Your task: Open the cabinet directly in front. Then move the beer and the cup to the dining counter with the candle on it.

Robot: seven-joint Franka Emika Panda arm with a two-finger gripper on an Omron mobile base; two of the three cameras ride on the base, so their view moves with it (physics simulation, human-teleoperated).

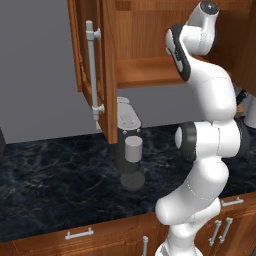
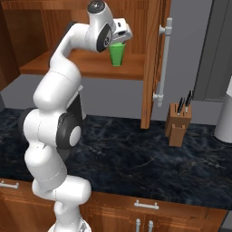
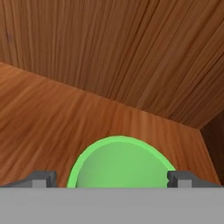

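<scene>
the cup [image 2: 117, 54] stood upright on the shelf inside the opened cabinet [image 2: 149, 63], rim between the wide-apart fingertips [image 3: 42, 178] of the gripper [image 2: 121, 37], not yet clamped, hand reached in above it likely to line up a grasp, over the dark counter [image 2: 136, 154] below.

No readable text

Nothing bears legible lettering, numbers or brand marks: the cup [image 2: 117, 54], the cabinet [image 2: 152, 59] doors and the knife block [image 2: 177, 123] are all plain.
</scene>
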